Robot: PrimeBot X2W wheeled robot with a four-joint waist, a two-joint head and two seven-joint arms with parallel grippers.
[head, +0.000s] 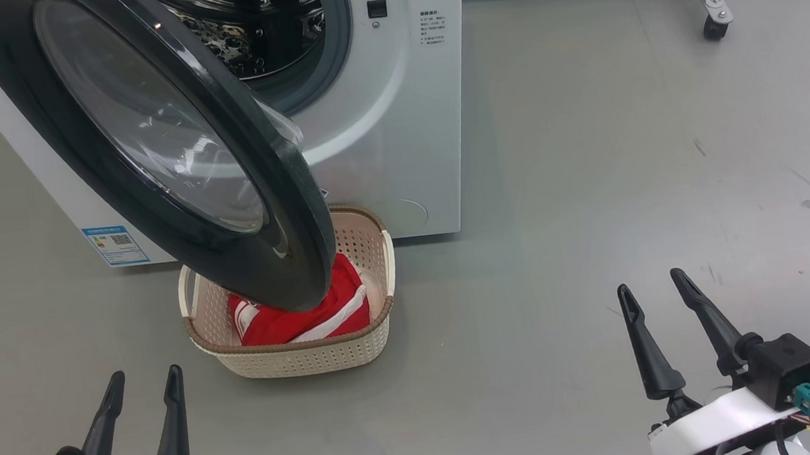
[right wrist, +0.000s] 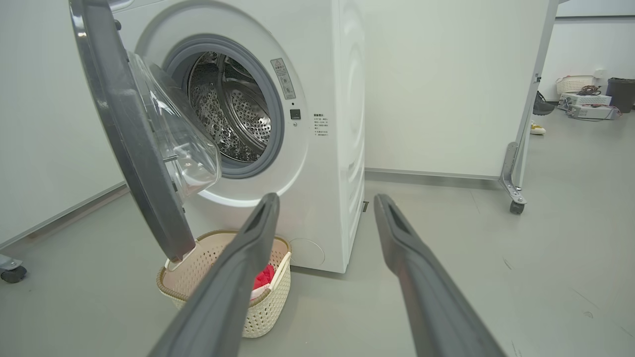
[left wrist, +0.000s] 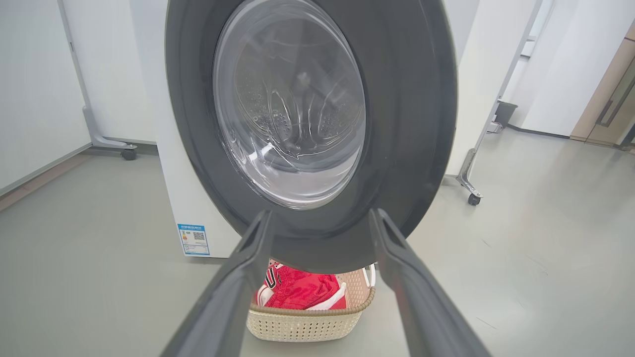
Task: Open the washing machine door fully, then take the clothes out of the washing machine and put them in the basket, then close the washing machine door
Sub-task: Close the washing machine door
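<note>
Ahead of the left gripper (head: 146, 372), the washing machine door (head: 287, 216) stood ajar, nearer it than the right gripper (head: 649, 281); both finger pairs spread, empty.

Ahead of the left gripper (head: 146, 372) the door (head: 170, 145) overhangs the basket (head: 292, 358), probably blocking it; the right gripper (head: 649, 282) faces open floor (head: 590, 167)

The basket (head: 292, 358) is set on the floor (head: 593, 204) before the washing machine (head: 395, 111), beneath the washing machine door (head: 163, 146); the clothes (head: 289, 325) are laid inside.
</note>
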